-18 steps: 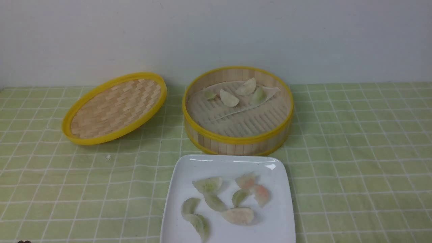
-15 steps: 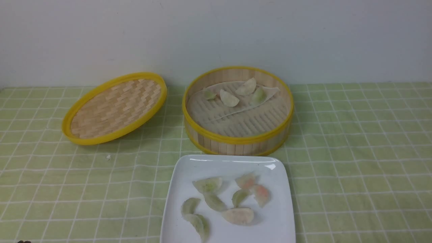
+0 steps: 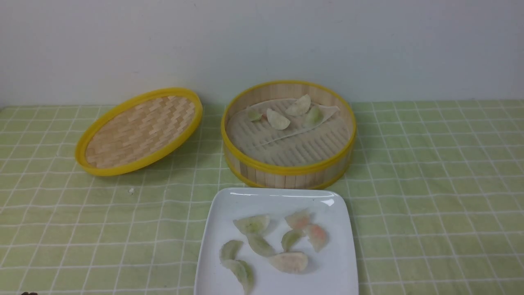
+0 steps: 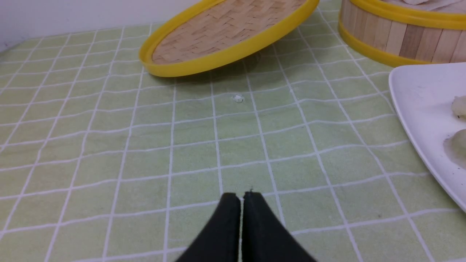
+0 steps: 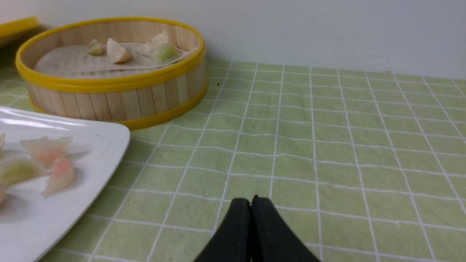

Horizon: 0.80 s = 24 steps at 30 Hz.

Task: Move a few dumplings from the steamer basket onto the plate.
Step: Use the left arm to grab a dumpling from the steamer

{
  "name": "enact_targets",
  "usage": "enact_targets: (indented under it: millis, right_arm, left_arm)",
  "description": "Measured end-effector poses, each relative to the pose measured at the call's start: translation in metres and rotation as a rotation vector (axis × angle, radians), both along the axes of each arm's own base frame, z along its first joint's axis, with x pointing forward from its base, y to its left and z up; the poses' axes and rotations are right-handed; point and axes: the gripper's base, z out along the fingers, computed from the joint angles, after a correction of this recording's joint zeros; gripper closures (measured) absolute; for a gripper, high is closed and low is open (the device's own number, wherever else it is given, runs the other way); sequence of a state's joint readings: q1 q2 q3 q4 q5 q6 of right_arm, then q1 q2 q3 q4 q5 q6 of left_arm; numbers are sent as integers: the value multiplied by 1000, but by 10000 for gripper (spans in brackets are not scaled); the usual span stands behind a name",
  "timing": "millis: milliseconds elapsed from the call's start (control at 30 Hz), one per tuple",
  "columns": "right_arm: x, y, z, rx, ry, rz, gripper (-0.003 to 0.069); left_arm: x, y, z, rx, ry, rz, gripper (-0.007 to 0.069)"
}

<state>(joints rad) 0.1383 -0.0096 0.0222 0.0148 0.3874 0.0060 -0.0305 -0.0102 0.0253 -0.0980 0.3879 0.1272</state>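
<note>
— Where are the dumplings (image 3: pixel 286 112) to be picked?
— In the steamer basket's (image 3: pixel 286 170) far half, beyond the plate (image 3: pixel 335 266).
— And the tools?
— The left gripper (image 4: pixel 240 198) and right gripper (image 5: pixel 250 201) are seen pinched shut, empty, parked near; neither is judged clearly closer.

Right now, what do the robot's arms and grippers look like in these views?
Only the finger ends show. The left gripper and the right gripper each have two plain matte black fingers, broad at the base and tapering to rounded tips. No cables, markings or arm links are visible.
</note>
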Motion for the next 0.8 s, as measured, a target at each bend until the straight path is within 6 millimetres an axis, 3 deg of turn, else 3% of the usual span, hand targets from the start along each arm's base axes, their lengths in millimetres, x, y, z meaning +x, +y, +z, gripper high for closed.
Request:
enact_targets:
  millis: [600, 700, 800]
  right_arm:
    - [0, 0, 0, 0, 0, 0, 675]
    - [0, 0, 0, 0, 0, 0, 675]
    - [0, 0, 0, 0, 0, 0, 675]
  left_arm:
    - [0, 0, 0, -10, -10, 2, 631]
    - [2, -2, 7, -135, -82, 18, 631]
    - [5, -1, 23, -387, -239, 64, 631]
